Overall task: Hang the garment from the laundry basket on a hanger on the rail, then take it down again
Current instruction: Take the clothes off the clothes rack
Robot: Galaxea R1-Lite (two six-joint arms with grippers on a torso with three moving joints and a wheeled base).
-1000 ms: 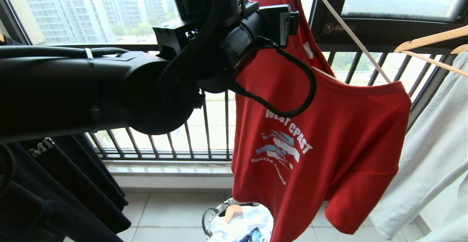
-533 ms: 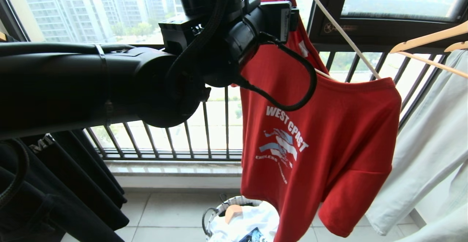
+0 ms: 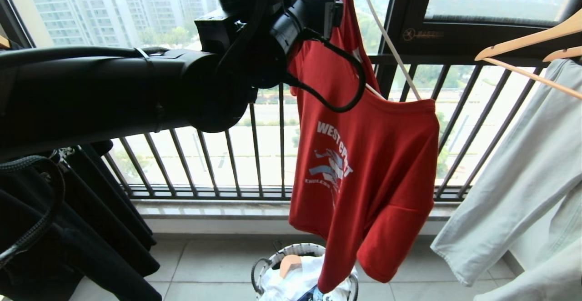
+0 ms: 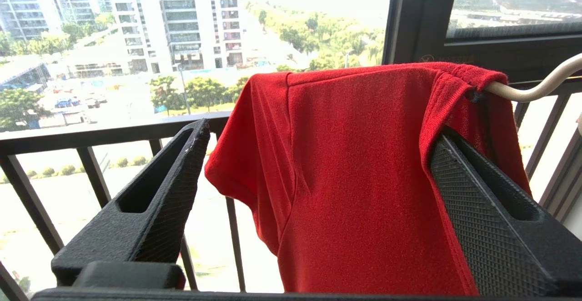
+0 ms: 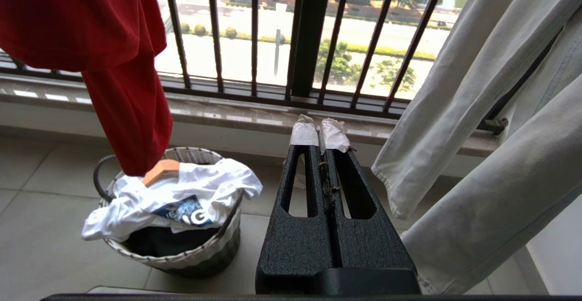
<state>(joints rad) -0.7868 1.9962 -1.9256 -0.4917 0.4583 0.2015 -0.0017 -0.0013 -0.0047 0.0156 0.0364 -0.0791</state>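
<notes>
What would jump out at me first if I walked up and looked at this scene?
The red T-shirt with its white "WEST" print, hanging lopsided on a thin off-white hanger before the balcony railing. Next, the big black left arm reaching up to it, its left pincer open wide around the shirt's shoulder. Below on the tiled floor stands a small woven laundry basket holding a white printed garment.

I read white letters "WEST" on the red short-sleeved T-shirt, smaller lines unreadable; "G" on the white printed garment.
</notes>
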